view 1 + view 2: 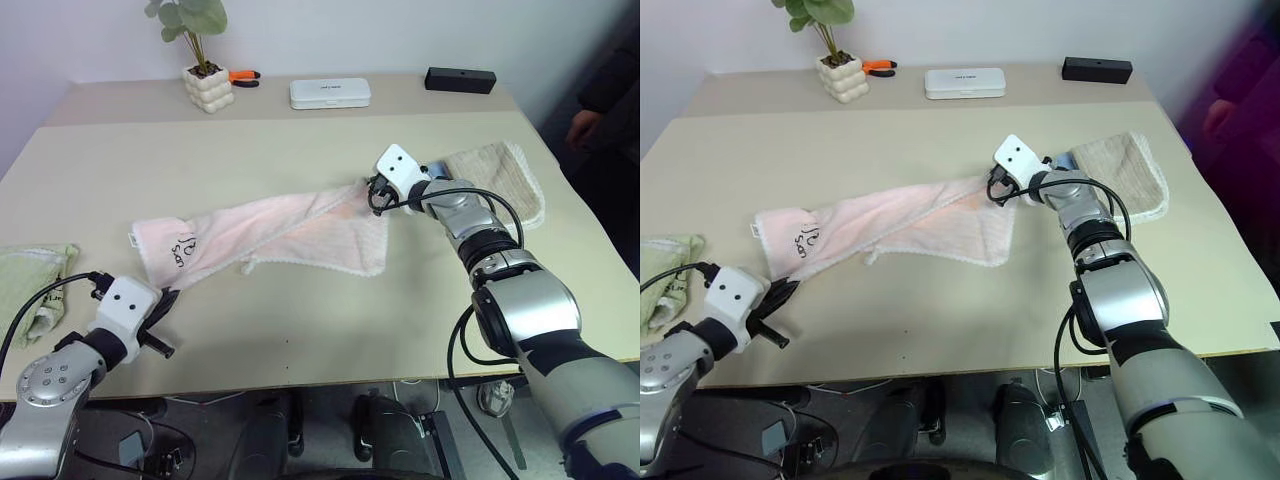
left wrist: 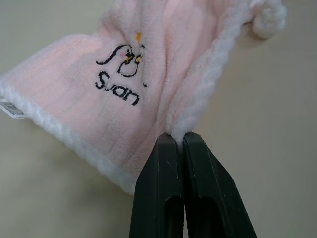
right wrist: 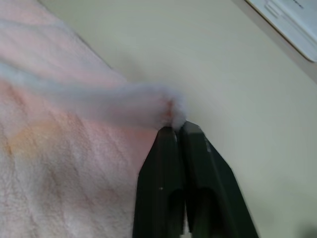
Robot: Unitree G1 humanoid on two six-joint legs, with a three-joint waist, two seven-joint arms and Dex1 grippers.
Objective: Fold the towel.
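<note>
both end effectors are pinched onto the towel (image 1: 270,232): the right end effector (image 3: 177,125) is clamped on its white-edged corner on the far right, the left end effector (image 2: 177,140) on the edging by the dark script at the near left end. between them the pink towel lies stretched in a loose diagonal band across the desk (image 1: 300,330). a beige towel (image 1: 505,175) lies beyond the right arm, a green towel (image 1: 30,275) at the left edge.

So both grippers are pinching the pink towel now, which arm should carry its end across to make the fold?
Probably both together. The right gripper pinches the towel at its far corner, raised. The left gripper pinches the near edge close to the table edge.
</note>
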